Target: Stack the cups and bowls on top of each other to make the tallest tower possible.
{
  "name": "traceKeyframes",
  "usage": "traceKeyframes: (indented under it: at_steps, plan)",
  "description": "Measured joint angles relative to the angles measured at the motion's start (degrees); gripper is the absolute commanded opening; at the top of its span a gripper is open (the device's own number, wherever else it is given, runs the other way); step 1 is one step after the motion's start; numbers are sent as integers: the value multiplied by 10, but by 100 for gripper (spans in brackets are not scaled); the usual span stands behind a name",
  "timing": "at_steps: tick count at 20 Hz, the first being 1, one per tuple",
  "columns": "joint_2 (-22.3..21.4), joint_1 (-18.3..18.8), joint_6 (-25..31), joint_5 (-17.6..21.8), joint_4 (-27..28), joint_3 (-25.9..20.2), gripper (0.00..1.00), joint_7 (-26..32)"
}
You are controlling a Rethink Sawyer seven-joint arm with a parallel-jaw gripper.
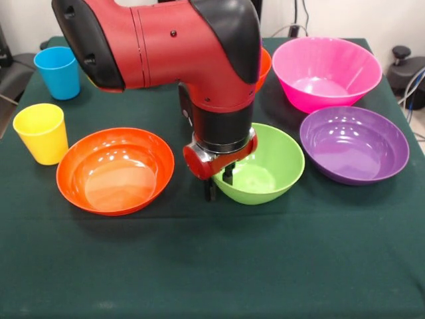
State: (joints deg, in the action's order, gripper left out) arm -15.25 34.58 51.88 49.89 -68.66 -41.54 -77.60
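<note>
A: Log the containers left to right, referenced to the green bowl (260, 165).

B: Far left and toward the back, blue cup (58, 72), upright, nothing in it. Nearer and left, yellow cup (42, 132), upright, interior bare. Just left of the green bowl, wide orange bowl (115, 169), open side up, only glare inside. Green bowl itself holds nothing. Behind it, a sliver of another orange bowl (265, 66) shows past the arm; contents hidden. Back right, pink bowl (327, 72), bare. Directly right, purple bowl (354, 144), bare. All sit separately on the green tablecloth (212, 266); nothing stacked.

A: Gripper (219, 183)?

B: Hangs at the green bowl's left rim, one dark finger outside the wall, one over the inside. Fingers look slightly spread astride the rim; whether they are touching it, cannot tell
</note>
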Motion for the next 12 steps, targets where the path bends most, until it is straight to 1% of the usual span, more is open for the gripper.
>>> traceKeyframes:
  at_steps: [12]
  plan:
    - [4,-12,6,-1,17,0,0,0]
